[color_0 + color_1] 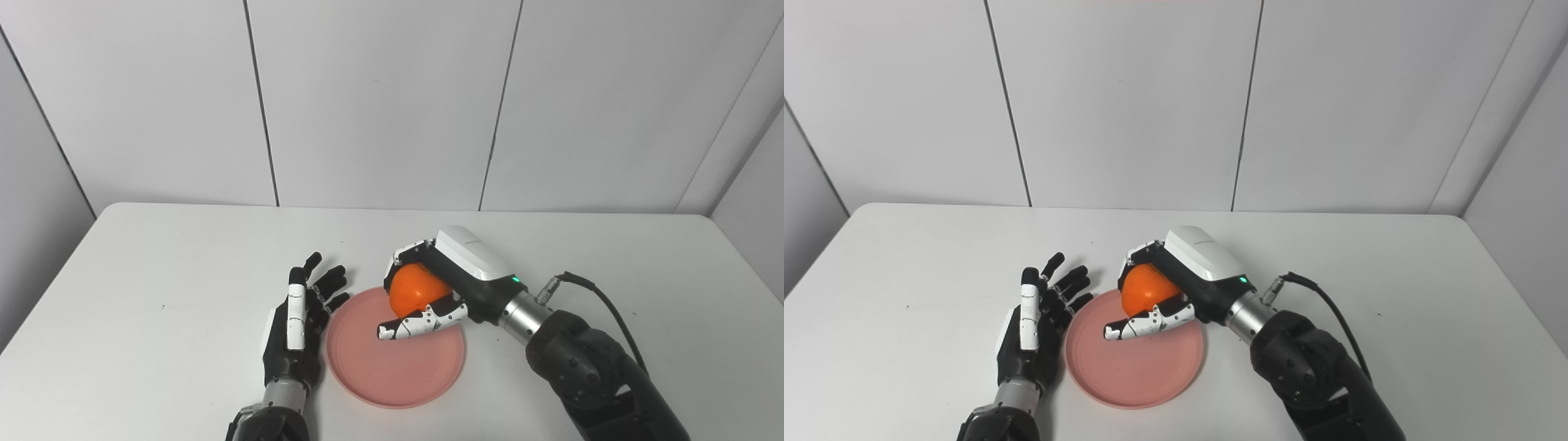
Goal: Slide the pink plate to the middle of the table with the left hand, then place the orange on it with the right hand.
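Observation:
The pink plate (392, 367) lies flat near the middle of the white table, toward its front edge. My right hand (450, 288) hovers over the plate's far rim, shut on the orange (414, 291), with the thumb stretched out below the fruit. The orange looks slightly above the plate surface; contact cannot be judged. My left hand (300, 315) stands open just left of the plate, fingers spread and pointing away, close to the rim or touching it.
The white table (153, 275) has a wall of grey panels behind it and rounded corners at the back. A black cable (603, 300) loops off my right wrist over the table's right part.

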